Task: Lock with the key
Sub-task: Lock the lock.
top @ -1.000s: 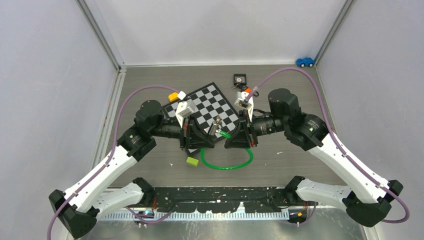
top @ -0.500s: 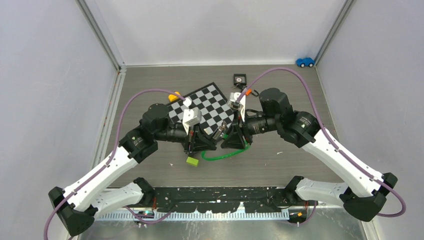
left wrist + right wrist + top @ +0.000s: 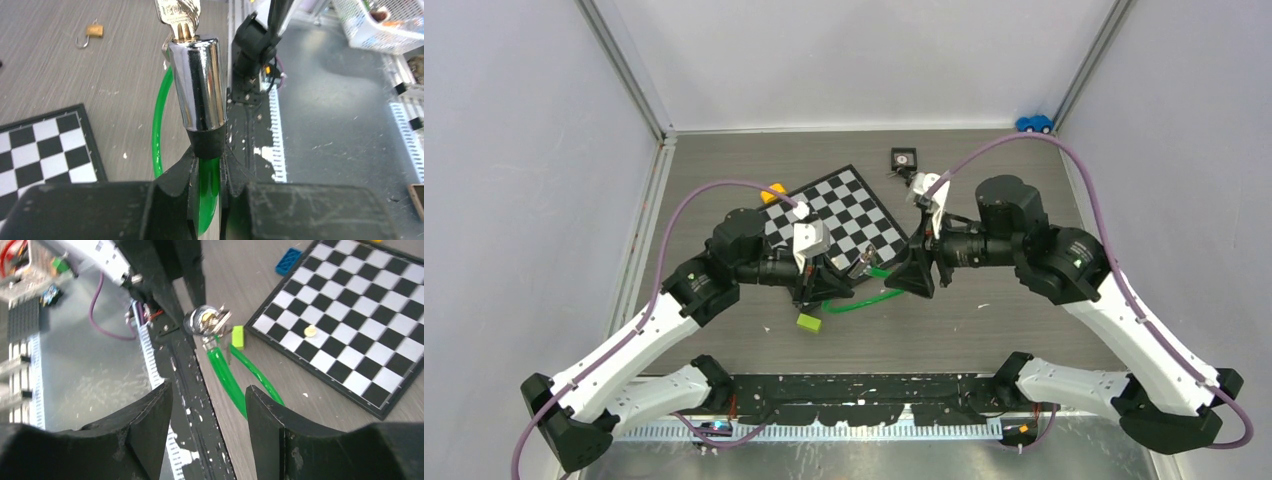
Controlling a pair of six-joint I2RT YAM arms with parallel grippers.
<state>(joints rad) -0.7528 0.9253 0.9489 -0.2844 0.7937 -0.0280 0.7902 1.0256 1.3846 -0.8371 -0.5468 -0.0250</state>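
A green cable lock (image 3: 864, 300) has a chrome cylinder (image 3: 197, 85) with a key (image 3: 177, 15) stuck in its top. My left gripper (image 3: 209, 155) is shut on the green cable just below the cylinder's black collar and holds it upright above the table. It shows in the top view at the centre (image 3: 844, 282). My right gripper (image 3: 209, 395) is open and empty, a little way to the right of the cylinder (image 3: 205, 320), which faces it with the key. In the top view the right gripper (image 3: 914, 276) overlaps the lock's green cable.
A chessboard (image 3: 849, 205) lies behind the grippers with a white piece (image 3: 310, 330) on it. A lime block (image 3: 808, 322), a yellow block (image 3: 773, 190), a small black box (image 3: 905, 158) and a blue toy car (image 3: 1034, 124) lie around. A small brass padlock (image 3: 92, 31) lies on the table.
My right gripper was right at the key half a second ago. It has drawn back to the right and stands open. The left gripper still holds the lock, shifted slightly.
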